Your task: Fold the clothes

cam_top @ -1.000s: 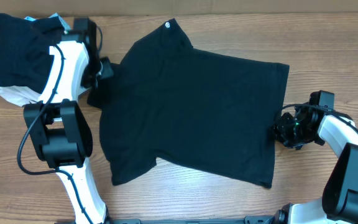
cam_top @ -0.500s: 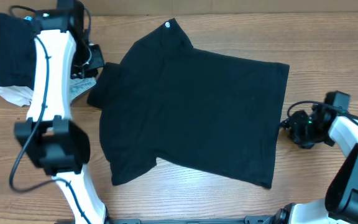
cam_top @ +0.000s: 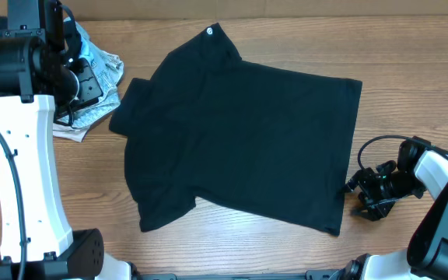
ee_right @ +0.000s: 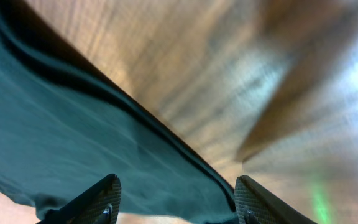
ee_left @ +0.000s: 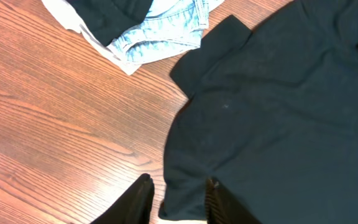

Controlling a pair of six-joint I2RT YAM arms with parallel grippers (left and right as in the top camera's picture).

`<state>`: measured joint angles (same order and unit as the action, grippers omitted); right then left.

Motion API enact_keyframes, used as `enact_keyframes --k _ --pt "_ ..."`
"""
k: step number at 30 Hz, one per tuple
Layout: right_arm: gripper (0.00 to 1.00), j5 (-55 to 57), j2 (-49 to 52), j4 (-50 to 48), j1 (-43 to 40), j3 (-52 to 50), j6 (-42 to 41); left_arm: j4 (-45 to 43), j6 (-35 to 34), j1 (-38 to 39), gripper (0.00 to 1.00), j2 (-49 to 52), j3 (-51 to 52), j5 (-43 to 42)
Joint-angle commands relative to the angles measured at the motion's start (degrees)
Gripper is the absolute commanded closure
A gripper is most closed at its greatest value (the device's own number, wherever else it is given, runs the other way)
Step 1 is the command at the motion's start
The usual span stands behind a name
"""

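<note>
Overhead, we are seeing the black T-shirt (cam_top: 239, 140) lying flat in the middle of the desk (cam_top: 411, 85), ready for folding. We are holding our left tool (ee_left: 178, 182) and right tool (ee_right: 178, 180) apart and empty, one by each side, maybe to grab its edges.
</note>
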<state>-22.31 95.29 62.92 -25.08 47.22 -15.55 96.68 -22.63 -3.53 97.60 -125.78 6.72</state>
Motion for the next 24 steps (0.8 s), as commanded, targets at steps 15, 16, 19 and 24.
enact_keyframes --k 15,16,19,24 --pt "0.54 -1.4 -1.7 -10.1 4.0 -14.7 -5.8 -0.8 -0.3 -0.3 0.41 -8.9 14.1 0.9" --pt "0.54 -1.4 -1.7 -10.4 4.3 -14.9 -6.2 -1.2 -0.3 -0.3 0.41 -8.9 15.8 0.9" --pt "0.45 -0.8 -1.7 -11.0 4.6 -14.5 -6.7 -3.1 -0.3 -0.3 0.42 -8.9 21.5 1.0" --pt "0.41 -0.9 -2.1 -6.2 4.6 -10.8 -6.5 -6.0 0.0 -0.3 0.39 -8.9 25.5 1.2"
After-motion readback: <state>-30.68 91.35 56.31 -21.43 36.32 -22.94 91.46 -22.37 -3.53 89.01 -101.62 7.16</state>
